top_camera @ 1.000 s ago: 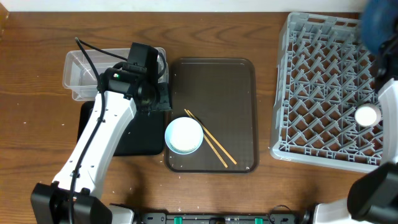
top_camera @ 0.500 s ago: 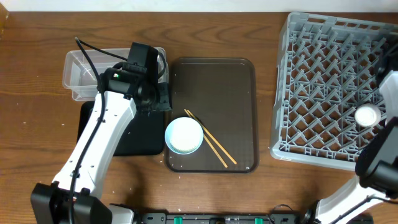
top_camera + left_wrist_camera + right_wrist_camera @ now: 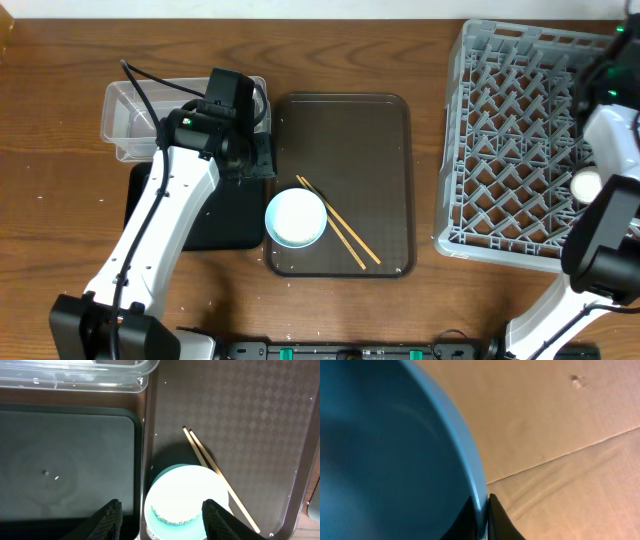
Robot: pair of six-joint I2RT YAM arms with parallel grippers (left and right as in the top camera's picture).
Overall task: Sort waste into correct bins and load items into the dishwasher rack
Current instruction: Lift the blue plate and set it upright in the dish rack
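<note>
The pale blue-white bowl (image 3: 296, 217) stands on the brown serving tray (image 3: 350, 130) with the wooden chopsticks (image 3: 340, 236) beside it. In the left wrist view, my left gripper (image 3: 163, 512) is open above the bowl (image 3: 185, 491), whose inner edge holds small specks. The chopsticks (image 3: 212, 466) lie to its right. My right gripper (image 3: 481, 512) is shut on the rim of the dark blue plate (image 3: 385, 450), off the overhead view's edge. The grey dishwasher rack (image 3: 520, 140) holds one white cup (image 3: 588, 185). Wrapper and tissue are out of view.
The clear tub (image 3: 135, 115) and the black tray (image 3: 225, 215) lie left of the brown tray, partly under my left arm. The right arm (image 3: 605, 130) hangs over the rack's right side. A tan surface fills the background of the right wrist view.
The blue plate showed at the overhead view's top right corner a second ago and has left the frame. The right arm has shifted over the rack. The left arm has not moved.
</note>
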